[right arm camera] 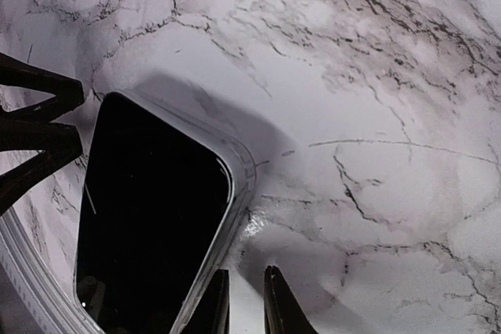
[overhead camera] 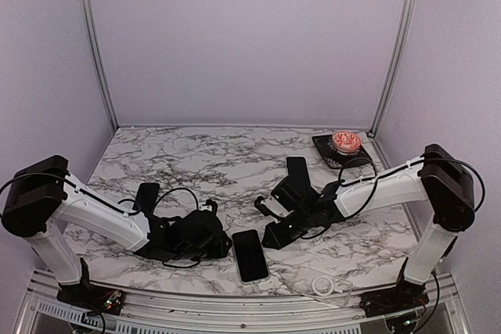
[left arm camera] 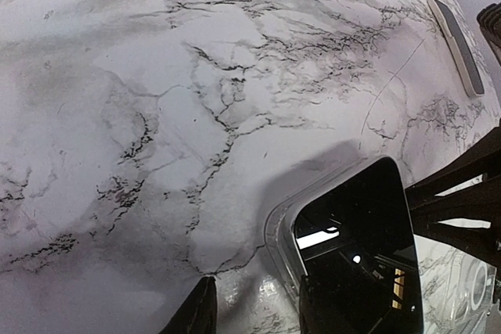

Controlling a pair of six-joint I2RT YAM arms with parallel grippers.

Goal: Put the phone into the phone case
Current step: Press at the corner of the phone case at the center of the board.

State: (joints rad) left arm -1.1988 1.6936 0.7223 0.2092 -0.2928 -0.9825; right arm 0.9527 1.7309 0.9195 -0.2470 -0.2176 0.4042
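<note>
The phone is lying flat, screen up, near the front edge of the marble table, between the 2 arms. From the wrist cams there's a clear case rim wrapping its corners, so it's sitting in or on the case. Can't tell if it's pushed all the way in.

The left claw is down at the phone's upper-left corner. 1 finger is over bare marble, apart from the rim. The other is hard to pick out against the black screen. The fingers are spread and not clamped on anything.

The right claw is low at the opposite top corner, just beside the case edge. Its 2 fingers are pinched nearly together with only a sliver of marble showing between them, and nothing is held.

Other stuff: 2 black slabs farther back, a dark pad in the far right corner with something pink on it, and a white ring near the right arm's base.
</note>
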